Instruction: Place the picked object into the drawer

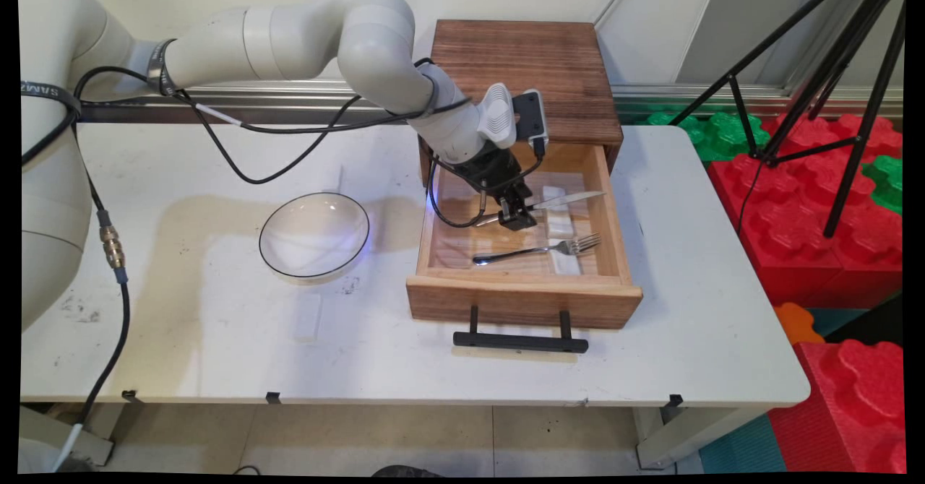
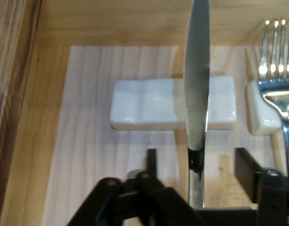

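The gripper [image 1: 517, 213] is down inside the open drawer [image 1: 524, 297], which sits toward the right side of the surface [image 1: 217, 325] with its black handle [image 1: 520, 339] facing the near edge. Look at the hand view: the jaws stand spread apart, one finger [image 2: 151, 157] to one side and the other [image 2: 245, 172] well off to the other, and the knife [image 2: 197, 94] runs straight up between them. Neither finger is pressing on it, so nothing is gripped; the jaws straddle the knife near where blade meets handle.

From the main view, the knife's long axis runs roughly left to right across the drawer, blade tip pointing toward the drawer's right wall, handle end toward the left. The blade lies across a small white rest [image 2: 172, 109] on the drawer floor. The fork [image 1: 538, 250] lies just nearer the drawer front, roughly parallel, tines propped on a second white rest [image 2: 262, 115].

Out on the surface, left of the drawer and well apart from it, sits a shallow white bowl [image 1: 314, 235].

Hard to make out: the knife's handle is mostly hidden under the gripper body in both views, and whether the finger pads are level with the knife or above it I cannot tell.
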### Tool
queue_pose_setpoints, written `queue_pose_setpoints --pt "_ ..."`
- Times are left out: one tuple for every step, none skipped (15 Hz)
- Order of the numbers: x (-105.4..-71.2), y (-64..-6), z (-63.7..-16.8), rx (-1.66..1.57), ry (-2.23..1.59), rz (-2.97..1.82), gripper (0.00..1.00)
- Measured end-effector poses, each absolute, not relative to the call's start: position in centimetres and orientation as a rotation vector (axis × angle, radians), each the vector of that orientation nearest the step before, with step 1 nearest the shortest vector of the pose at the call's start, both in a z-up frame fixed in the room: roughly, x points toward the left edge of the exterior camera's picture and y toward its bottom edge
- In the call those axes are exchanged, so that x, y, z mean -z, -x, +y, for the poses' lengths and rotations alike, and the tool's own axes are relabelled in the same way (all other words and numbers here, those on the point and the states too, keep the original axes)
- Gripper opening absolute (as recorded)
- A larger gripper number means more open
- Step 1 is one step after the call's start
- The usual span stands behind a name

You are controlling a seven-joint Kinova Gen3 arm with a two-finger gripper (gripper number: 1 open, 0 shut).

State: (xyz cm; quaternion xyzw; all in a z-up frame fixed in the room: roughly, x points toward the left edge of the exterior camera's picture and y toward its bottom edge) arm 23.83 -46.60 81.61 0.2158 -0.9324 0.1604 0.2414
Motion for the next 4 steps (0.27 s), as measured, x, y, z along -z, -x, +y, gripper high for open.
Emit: queue_pose_setpoints --pt "-81.60 -23.84 -46.60 -0.440 -0.592 -2.548 1.00" --pt "-81.60 -23.85 -46.59 -0.443 -0.593 -2.545 1.00" --pt "-81.66 -23.96 -46.52 -0.446 -0.595 -2.541 1.00" --pt "-81.71 -23.99 -46.48 -0.448 -0.596 -2.539 1.00"
